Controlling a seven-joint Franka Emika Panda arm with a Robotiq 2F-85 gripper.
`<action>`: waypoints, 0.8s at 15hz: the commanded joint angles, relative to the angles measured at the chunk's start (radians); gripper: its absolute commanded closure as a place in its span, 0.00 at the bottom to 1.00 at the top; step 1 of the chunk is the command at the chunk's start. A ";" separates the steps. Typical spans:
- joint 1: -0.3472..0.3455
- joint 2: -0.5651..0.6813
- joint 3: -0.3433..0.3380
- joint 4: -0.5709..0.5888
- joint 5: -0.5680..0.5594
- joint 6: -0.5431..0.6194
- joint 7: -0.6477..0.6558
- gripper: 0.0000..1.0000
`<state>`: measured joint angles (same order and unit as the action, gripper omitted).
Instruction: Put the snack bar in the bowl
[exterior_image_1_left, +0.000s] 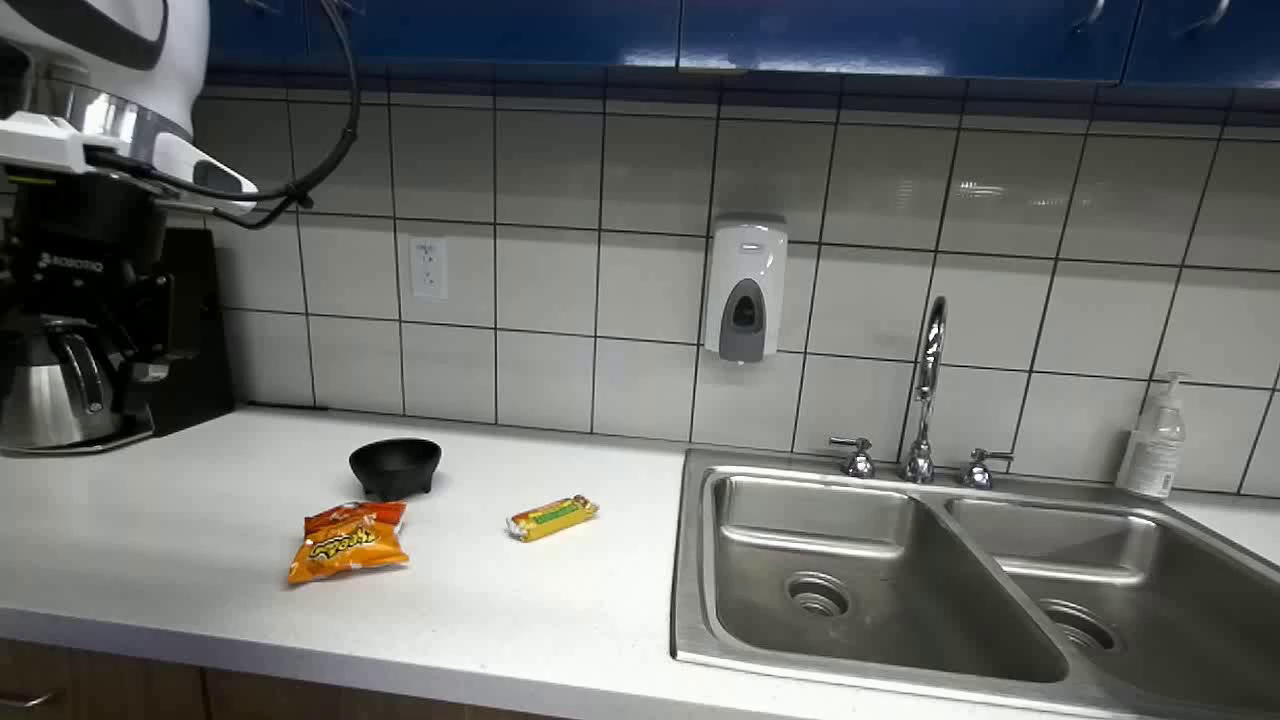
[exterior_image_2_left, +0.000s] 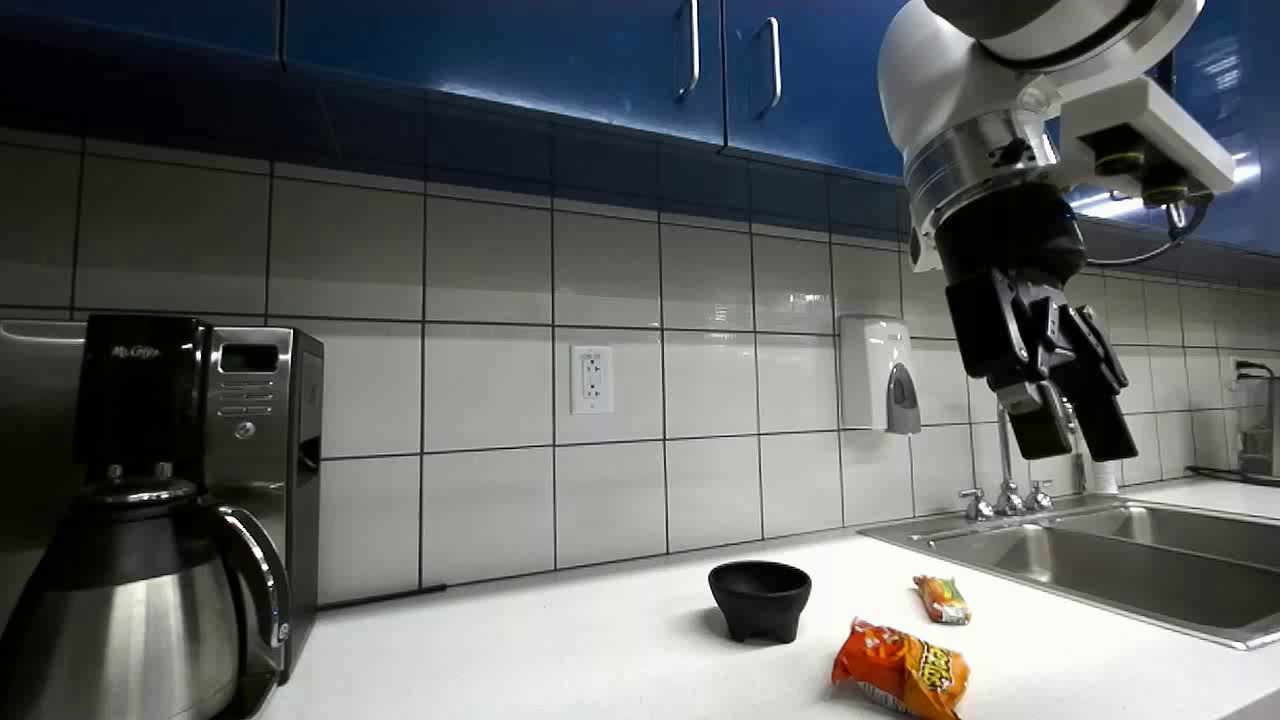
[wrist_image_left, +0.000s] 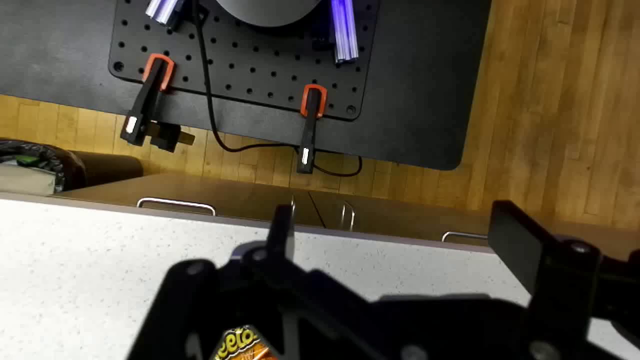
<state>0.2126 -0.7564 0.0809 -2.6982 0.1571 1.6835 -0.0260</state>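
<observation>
The snack bar (exterior_image_1_left: 552, 517) lies flat on the white counter in its yellow wrapper, between the bowl and the sink; it also shows in an exterior view (exterior_image_2_left: 942, 600). The small black bowl (exterior_image_1_left: 396, 468) stands upright on the counter, left of the bar, and looks empty from the side; it also shows in an exterior view (exterior_image_2_left: 760, 602). My gripper (exterior_image_2_left: 1076, 430) hangs high above the counter, apart from both. In the wrist view my gripper (wrist_image_left: 392, 215) has its fingers wide apart with nothing between them. The bar and bowl do not show in the wrist view.
An orange snack bag (exterior_image_1_left: 350, 545) lies in front of the bowl, partly visible in the wrist view (wrist_image_left: 242, 345). A steel sink (exterior_image_1_left: 690, 560) with a faucet (exterior_image_1_left: 930, 380) is at the right. A coffee maker (exterior_image_2_left: 250, 400) stands at the left. Blue cabinets (exterior_image_2_left: 500, 60) hang above.
</observation>
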 joint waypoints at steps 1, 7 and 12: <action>-0.015 0.000 0.013 0.003 0.007 -0.004 -0.008 0.00; -0.015 0.000 0.013 0.003 0.007 -0.004 -0.008 0.00; -0.025 0.017 0.022 0.015 0.006 -0.003 0.023 0.00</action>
<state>0.2126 -0.7558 0.0809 -2.6982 0.1571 1.6838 -0.0260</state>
